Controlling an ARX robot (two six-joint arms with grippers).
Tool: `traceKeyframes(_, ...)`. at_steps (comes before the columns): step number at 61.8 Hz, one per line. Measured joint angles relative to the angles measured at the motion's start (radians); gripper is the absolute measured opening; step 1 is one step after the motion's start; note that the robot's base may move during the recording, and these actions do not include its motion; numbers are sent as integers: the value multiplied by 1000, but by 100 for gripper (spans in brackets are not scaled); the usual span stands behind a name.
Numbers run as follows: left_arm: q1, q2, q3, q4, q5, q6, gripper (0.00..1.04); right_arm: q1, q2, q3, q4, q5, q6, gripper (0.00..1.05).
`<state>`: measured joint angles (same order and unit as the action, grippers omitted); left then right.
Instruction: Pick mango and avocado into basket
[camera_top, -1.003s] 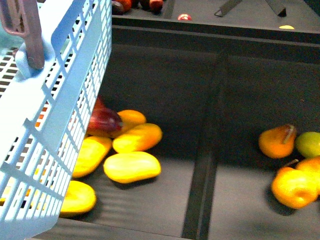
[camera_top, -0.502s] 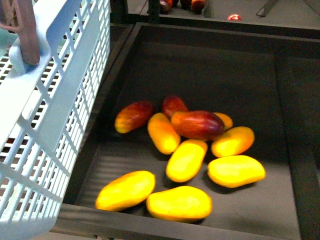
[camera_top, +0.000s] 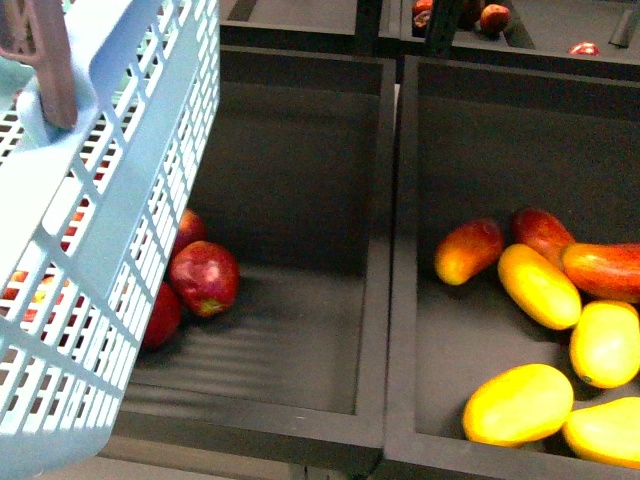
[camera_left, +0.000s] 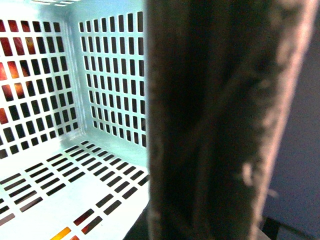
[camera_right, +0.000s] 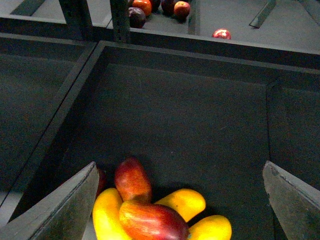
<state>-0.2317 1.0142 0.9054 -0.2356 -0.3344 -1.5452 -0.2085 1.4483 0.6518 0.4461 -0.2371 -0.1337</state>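
The light blue lattice basket (camera_top: 120, 200) hangs tilted at the left of the front view, its brown handle (camera_top: 50, 60) at the top. In the left wrist view that handle (camera_left: 215, 125) fills the frame close up, held by my shut left gripper, whose fingers stay hidden, with the basket's inside wall (camera_left: 100, 75) behind. A dark red mango (camera_top: 605, 270) lies on the fruit pile in the right bin. My right gripper (camera_right: 179, 162) is open above that pile, the mango (camera_right: 150, 220) below and between its fingers (camera_right: 70, 205). The avocado is out of view.
Yellow mangoes (camera_top: 518, 403) and two more reddish ones (camera_top: 543, 232) share the right bin. Red apples (camera_top: 205, 277) lie in the left bin, partly behind the basket. A raised divider (camera_top: 395, 250) splits the bins. More apples (camera_top: 493, 17) sit in bins further back.
The front view has swung left: the mango pile slid to the right edge and the apple bin came into sight. The basket keeps its place in the view.
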Motion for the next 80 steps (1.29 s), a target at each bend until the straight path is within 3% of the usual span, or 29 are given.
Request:
traceKeyframes(7,7,-2,-1,0,-32,11,6,6,-1,0,0,-4,0,97)
traceKeyframes(20,0,-3,0,0,6,3,6,-1,0,0,0,0,0,97)
traceKeyframes(59,-5,-3,-2,2,-8,8,6,-5,0,0,0,2,0,97)
traceKeyframes(64,-27,0,-50,178,-111,219,6,-5,0,0,0,3,0,97)
traceKeyframes(68,-22,33,-36,210,-143,603,6,-5,0,0,0,2,0,97)
traceKeyframes(73,4,74,10,153,-105,1036,6,-5,0,0,0,2,0,97)
traceKeyframes(80,3,142,88,67,38,1237,6,-6,0,0,0,3,0,97)
